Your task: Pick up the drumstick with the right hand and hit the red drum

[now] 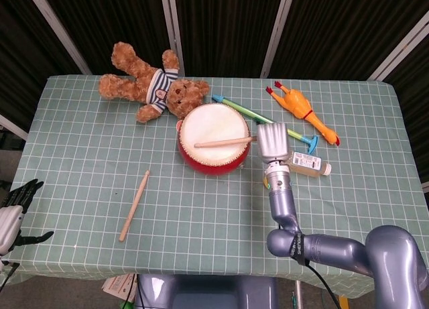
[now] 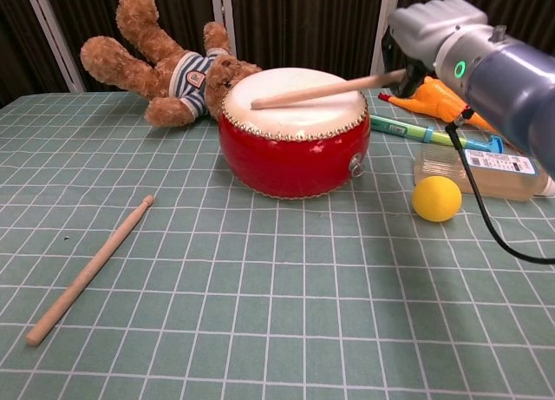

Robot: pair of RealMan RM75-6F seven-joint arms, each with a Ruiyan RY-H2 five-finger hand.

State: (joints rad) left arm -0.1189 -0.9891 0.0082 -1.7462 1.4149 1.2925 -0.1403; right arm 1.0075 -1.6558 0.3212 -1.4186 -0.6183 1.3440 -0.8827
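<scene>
The red drum (image 1: 214,137) (image 2: 293,131) with its pale skin sits at the table's middle. My right hand (image 1: 273,141) (image 2: 427,33) is just right of the drum and grips a wooden drumstick (image 1: 224,142) (image 2: 328,88). The stick slants down to the left, and its tip rests on the drum skin. A second drumstick (image 1: 135,205) (image 2: 88,271) lies loose on the cloth at the front left. My left hand (image 1: 15,203) hangs off the table's left edge, fingers apart, holding nothing.
A teddy bear (image 1: 151,83) (image 2: 169,62) lies behind the drum. To the right are a rubber chicken (image 1: 299,110) (image 2: 460,107), a green and blue stick toy (image 1: 248,112) (image 2: 434,136), a clear bottle (image 1: 308,163) (image 2: 482,172) and a yellow ball (image 2: 436,198).
</scene>
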